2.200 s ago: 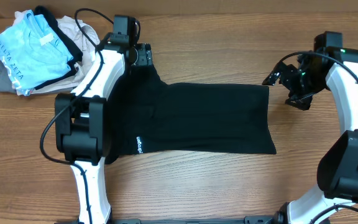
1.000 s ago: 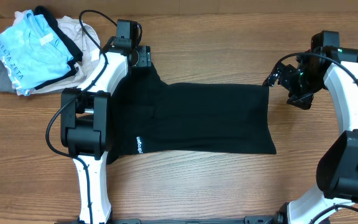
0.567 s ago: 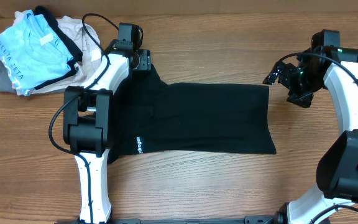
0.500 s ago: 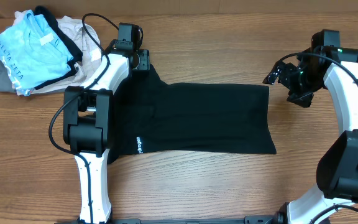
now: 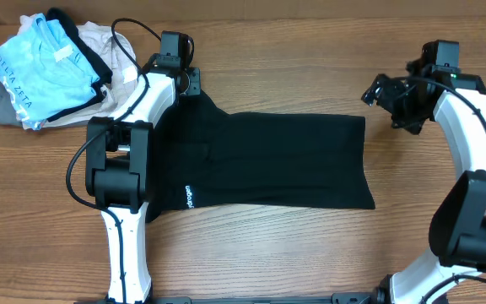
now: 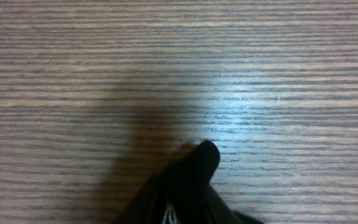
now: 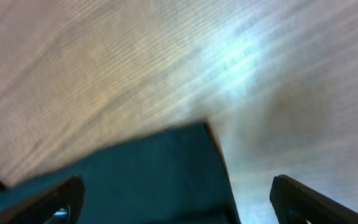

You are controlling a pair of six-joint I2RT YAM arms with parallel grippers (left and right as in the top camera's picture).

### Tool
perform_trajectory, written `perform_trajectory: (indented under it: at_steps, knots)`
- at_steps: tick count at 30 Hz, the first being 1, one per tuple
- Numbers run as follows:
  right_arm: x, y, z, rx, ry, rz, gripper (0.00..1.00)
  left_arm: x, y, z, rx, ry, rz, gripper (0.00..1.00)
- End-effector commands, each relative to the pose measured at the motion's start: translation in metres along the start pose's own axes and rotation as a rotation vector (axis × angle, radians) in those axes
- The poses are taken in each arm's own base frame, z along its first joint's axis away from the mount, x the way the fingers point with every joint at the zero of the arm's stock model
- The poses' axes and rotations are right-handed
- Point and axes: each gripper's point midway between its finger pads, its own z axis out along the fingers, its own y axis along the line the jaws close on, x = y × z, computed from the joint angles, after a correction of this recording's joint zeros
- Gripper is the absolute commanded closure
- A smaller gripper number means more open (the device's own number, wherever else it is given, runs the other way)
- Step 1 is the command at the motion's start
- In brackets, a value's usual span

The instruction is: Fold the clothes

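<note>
Across the middle of the table the black T-shirt is spread flat, lengthwise between the arms. Its far left corner is met by the left gripper; a peak of cloth is seen in the wrist view, but whether it is clenched cannot be told. The right gripper is held wide and empty near the far right corner. Both far corners are best pinched firmly and lifted together, so that the fold is laid evenly.
</note>
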Motion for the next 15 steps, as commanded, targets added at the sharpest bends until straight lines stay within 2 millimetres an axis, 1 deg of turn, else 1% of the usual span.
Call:
perform_trajectory:
  at_steps: [1, 3, 6, 11, 13, 15]
  knots:
    - [0.003, 0.0, 0.023, -0.007, 0.023, -0.006, 0.0, 0.003, 0.003, 0.004, -0.01, 0.017, -0.001, 0.87]
    - [0.003, 0.002, 0.035, -0.012, 0.032, -0.012, 0.0, 0.006, 0.004, 0.004, -0.012, 0.027, 0.0, 0.89]
    - [0.01, 0.003, 0.053, -0.006, 0.06, -0.022, 0.0, 0.008, 0.004, 0.004, -0.013, 0.037, 0.0, 0.91]
    - [0.02, -0.005, 0.079, 0.025, 0.106, -0.021, 0.0, 0.009, 0.005, 0.004, -0.014, 0.041, 0.001, 0.92]
    - [0.022, -0.008, 0.085, 0.031, 0.118, -0.017, 0.02, 0.01, 0.005, 0.004, -0.015, 0.044, 0.001, 0.96]
    - [0.025, -0.01, 0.088, 0.034, 0.128, -0.014, 0.05, 0.01, 0.005, 0.004, -0.015, 0.045, 0.001, 0.96]
